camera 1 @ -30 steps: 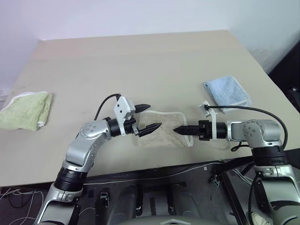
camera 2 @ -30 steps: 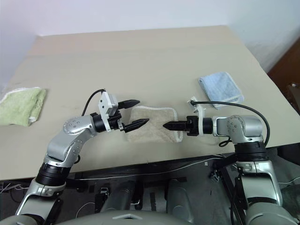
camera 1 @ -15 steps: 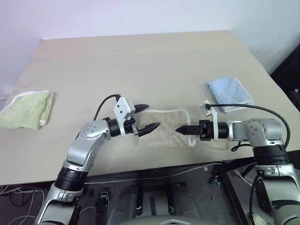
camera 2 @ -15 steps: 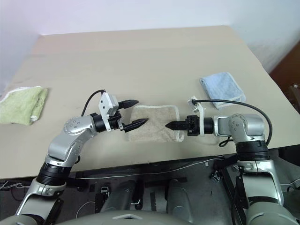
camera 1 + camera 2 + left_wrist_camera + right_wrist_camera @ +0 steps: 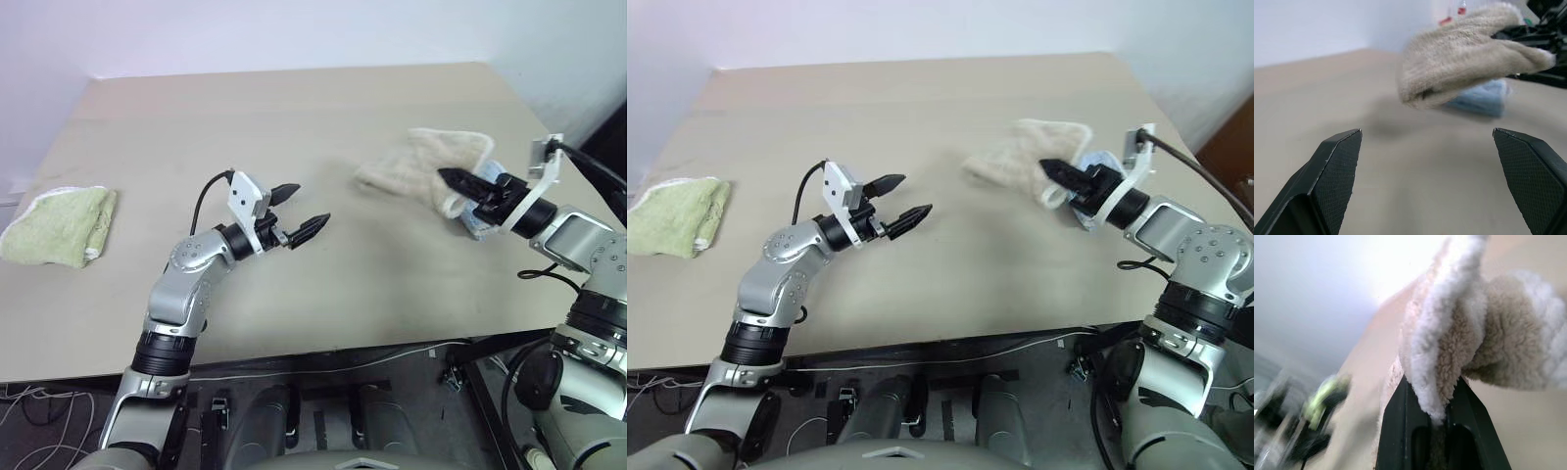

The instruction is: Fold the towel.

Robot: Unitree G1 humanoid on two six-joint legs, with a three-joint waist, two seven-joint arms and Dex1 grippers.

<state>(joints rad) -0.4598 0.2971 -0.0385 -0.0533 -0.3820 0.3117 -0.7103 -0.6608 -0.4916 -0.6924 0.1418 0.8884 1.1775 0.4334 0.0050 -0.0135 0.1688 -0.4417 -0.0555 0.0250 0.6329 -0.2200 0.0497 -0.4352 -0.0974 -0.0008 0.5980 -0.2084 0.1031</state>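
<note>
I have the beige towel (image 5: pixel 423 164) pinched in my right claw (image 5: pixel 458 185), lifted off the worktop (image 5: pixel 323 108) above the blue towel (image 5: pixel 1480 98), apparently to stack it. My left claw (image 5: pixel 299 211) hangs wide, empty.

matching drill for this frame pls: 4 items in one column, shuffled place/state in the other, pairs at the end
Items:
1. beige towel
2. green towel
3. blue towel
4. left gripper

States:
A. lies folded at the table's left edge
B. open, holding nothing
C. lifted off the table, clamped in the right gripper
D. lies on the table, partly hidden behind the lifted towel

Pairs: 1-C, 2-A, 3-D, 4-B
</note>
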